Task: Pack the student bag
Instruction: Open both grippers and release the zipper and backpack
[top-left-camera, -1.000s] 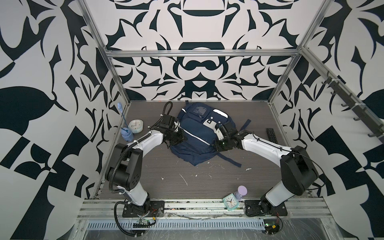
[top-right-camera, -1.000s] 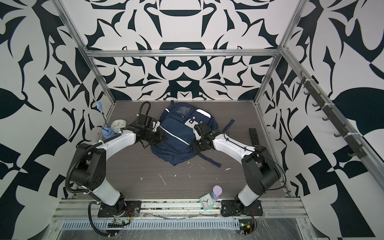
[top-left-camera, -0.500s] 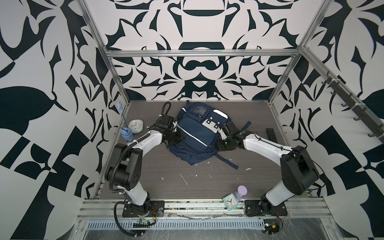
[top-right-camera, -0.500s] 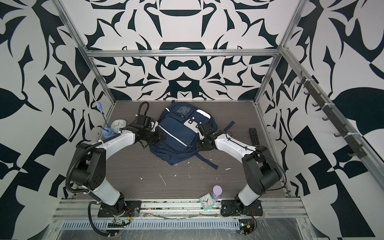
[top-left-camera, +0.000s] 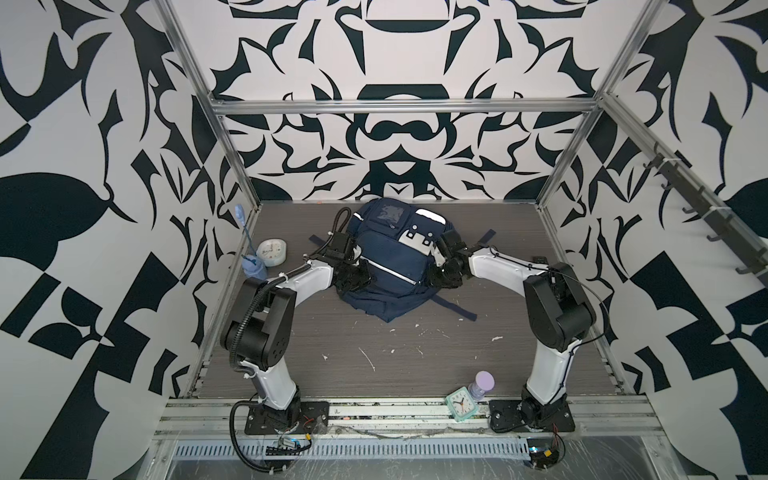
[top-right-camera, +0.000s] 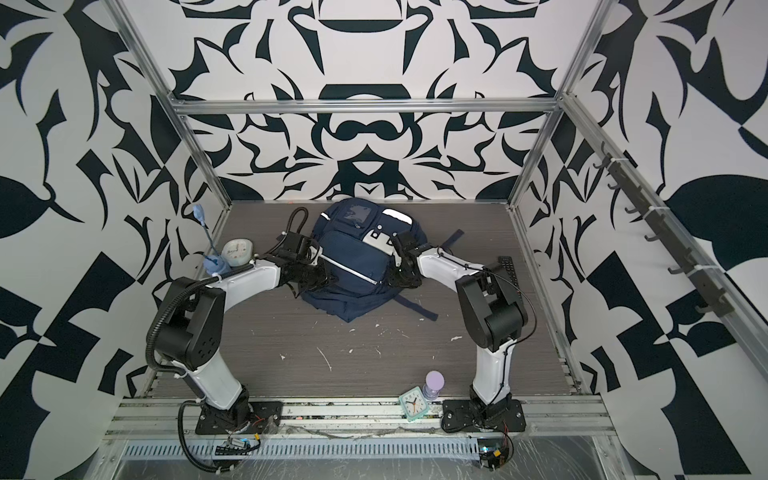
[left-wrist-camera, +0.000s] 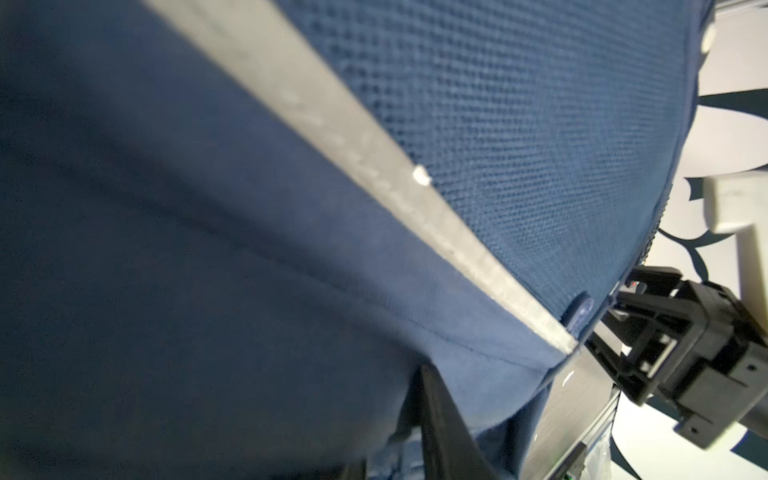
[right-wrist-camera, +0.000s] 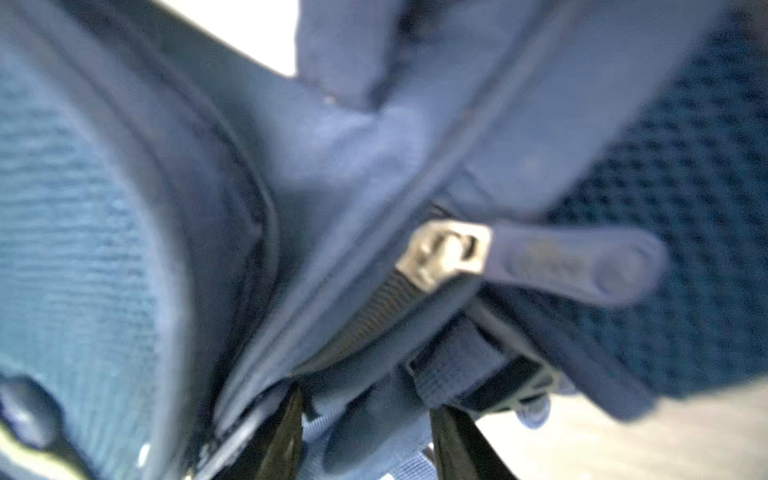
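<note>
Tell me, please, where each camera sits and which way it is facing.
Top views: high at the front, looking down and back at the student bag on the table; left arm and right arm show whole.
Left wrist: on the left arm, close against the bag's silver strip; one left pincer finger and the right arm's black wrist show.
Right wrist: on the right arm, close on a zipper pull; two right pincer fingers show.
Shared: all hold the bag; the strip shows in both top views too.

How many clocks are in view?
2. A round pale clock by the left wall beside a blue bottle; a square mint clock at the front edge beside a purple-capped bottle. The student bag may hide others.
</note>
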